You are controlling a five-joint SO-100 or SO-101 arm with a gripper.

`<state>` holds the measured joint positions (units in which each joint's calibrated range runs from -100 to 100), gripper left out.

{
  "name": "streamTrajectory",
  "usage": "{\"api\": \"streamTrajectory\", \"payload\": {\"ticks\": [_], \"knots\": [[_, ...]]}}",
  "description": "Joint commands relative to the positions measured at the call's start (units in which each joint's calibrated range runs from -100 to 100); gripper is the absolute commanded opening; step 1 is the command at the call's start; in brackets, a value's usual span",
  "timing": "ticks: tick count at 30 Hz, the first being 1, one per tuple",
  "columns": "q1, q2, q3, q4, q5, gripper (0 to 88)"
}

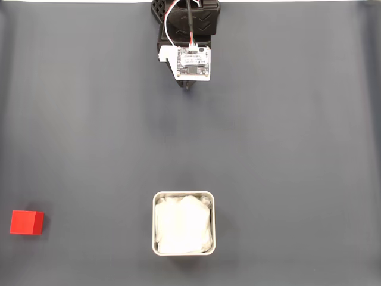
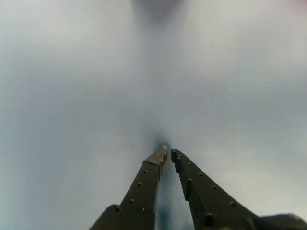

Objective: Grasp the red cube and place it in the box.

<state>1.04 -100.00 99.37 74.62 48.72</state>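
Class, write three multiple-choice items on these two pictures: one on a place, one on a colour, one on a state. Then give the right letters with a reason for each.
1. In the fixed view, where does the red cube lie relative to the box?
A. Inside it
B. To its left, apart from it
C. To its right, touching it

2. What colour is the lining inside the box?
A. White
B. Green
C. Black

3. How does the gripper stand in the wrist view?
A. Wide open
B. Clamped on the cube
C. Fingertips nearly together, nothing between them

Answers:
1 B: the cube sits near the left edge of the dark mat, with bare mat between it and the box.
2 A: the soft lining in the silver tin is white.
3 C: the two fingers meet at their tips over bare surface.
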Motion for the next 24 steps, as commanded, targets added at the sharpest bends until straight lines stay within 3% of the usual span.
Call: {"api": "streamTrajectory", "payload": {"ticks": [1, 20, 24], "knots": [[-0.61, 0.00, 0.45, 1.20, 0.20, 0.0], [-0.47, 0.00, 0.45, 1.12, 0.05, 0.0], [-0.04, 0.00, -0.01, -8.23, -0.49, 0.0]]}}
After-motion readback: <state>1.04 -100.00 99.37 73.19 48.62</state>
